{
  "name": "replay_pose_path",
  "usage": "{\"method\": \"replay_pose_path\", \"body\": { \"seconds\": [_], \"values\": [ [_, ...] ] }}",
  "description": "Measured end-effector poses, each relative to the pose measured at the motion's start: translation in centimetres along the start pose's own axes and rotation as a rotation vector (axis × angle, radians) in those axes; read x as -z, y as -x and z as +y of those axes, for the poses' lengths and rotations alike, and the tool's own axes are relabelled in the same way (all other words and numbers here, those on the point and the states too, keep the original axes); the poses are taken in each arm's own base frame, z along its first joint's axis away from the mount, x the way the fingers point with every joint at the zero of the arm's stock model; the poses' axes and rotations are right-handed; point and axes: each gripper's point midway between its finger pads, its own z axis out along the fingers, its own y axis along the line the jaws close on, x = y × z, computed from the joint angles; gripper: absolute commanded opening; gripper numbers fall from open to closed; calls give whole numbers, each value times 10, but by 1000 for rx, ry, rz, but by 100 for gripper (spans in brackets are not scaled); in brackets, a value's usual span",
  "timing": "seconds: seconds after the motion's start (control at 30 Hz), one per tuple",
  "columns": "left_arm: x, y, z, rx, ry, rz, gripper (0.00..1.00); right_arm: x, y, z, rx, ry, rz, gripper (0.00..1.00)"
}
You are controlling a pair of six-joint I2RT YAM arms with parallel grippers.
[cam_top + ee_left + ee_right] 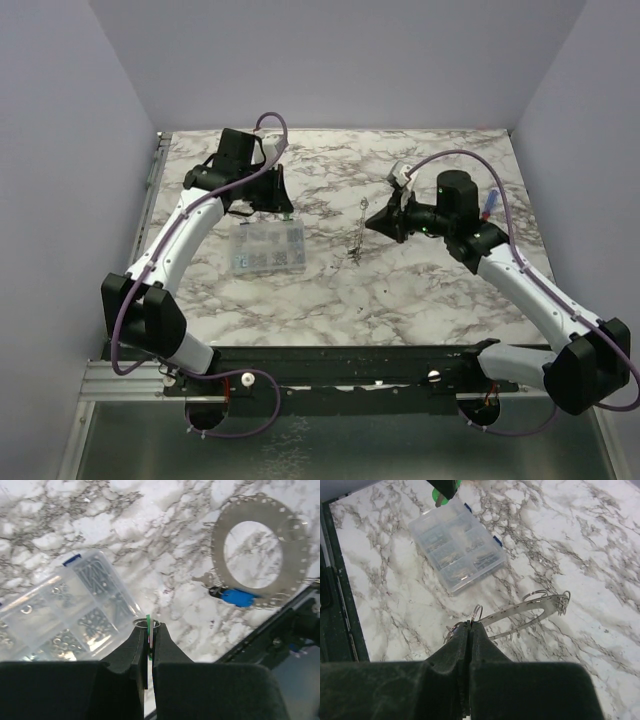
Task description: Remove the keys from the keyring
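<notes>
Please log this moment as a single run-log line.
left gripper: shut on green key | right gripper: shut on keyring | blue key: on keyring

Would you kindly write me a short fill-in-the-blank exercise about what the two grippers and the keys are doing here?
1. The left gripper is shut on a lone key with a ___ head.
2. The keyring is pinched at its rim by the ___ gripper.
3. A second key, at the keyring's rim, has a ___ head.
Missing words: green; right; blue.
</notes>
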Motion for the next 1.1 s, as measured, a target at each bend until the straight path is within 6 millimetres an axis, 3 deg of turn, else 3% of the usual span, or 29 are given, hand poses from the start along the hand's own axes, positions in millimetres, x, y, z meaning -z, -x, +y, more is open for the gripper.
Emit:
{"method": "replay_pose_path", "body": {
  "seconds": [0.1,0.2,0.43,0.63,0.83,0.93,1.1],
  "values": [
    [-9,1,15,-51,58,7,0,10,4,-7,-1,-32,-12,1],
    [-22,-11,21,-79,83,42,0,20,6,-12,-7,-61,-14,1],
    [-76,-54,-5,-185,80,162,0,37,11,-24,-11,-122,-29,1],
    [-124,-72,-28,-239,66,188,0,55,13,-27,-5,-168,-48,1],
    [-176,-90,-9,-175,109,240,3,58,10,-27,-9,-176,-47,1],
    [-191,-98,0,-143,126,262,13,58,10,-27,-12,-176,-47,1],
    [-202,-103,3,-88,138,275,55,57,10,-26,-21,-175,-47,1]
  ]
}}
